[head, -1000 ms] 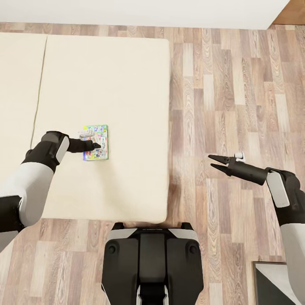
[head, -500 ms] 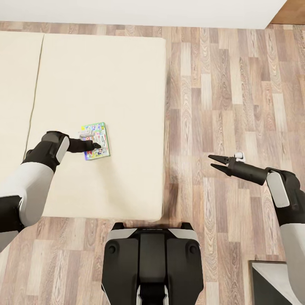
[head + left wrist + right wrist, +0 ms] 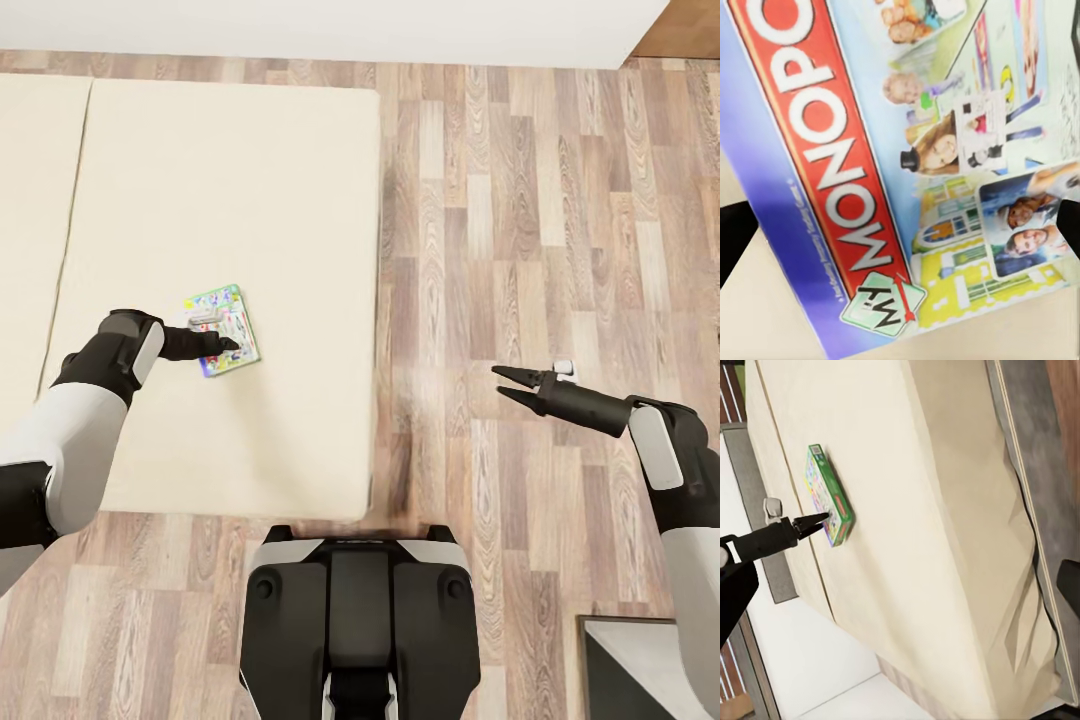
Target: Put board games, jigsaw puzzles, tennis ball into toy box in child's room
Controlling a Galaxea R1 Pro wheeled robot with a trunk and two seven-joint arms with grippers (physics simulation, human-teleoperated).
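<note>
Board game: a flat rectangular box (image 3: 222, 330) with a glossy printed lid. It lies on the bed, a little turned against the bed's edges, toward the near side of the mattress.
Lid print: in the left wrist view the box (image 3: 922, 165) shows a red band with white letters "MONOPO", a blue border, photo-like faces and small yellow and green squares.
Box side: in the right wrist view the box (image 3: 829, 496) has a green narrow side and looks thin.
Bed: a wide cream mattress (image 3: 240, 180) with a smooth matte cover and rounded corners. A straight seam runs along its far left part. In the right wrist view the cover (image 3: 922, 547) has soft folds near the edge.
Left hand: the left hand (image 3: 222, 341) is black and slim and its tips are over the box. Whether the fingers are spread or pressing the box, I cannot tell.
Left arm: bent at the elbow, with a white forearm and a black wrist, it reaches from the left side across the mattress.
Right hand: the right hand (image 3: 508, 384) is over the floor, well apart from the bed. Its two pointed black fingers are spread with a clear gap, and they pinch nothing.
Right arm: stretched forward and inward from the right side, about level.
Floor: wooden planks (image 3: 540, 220) in mixed brown and grey tones with visible grain.
Robot base: black, glossy, with rounded shoulders (image 3: 358, 620), near the foot of the bed.
</note>
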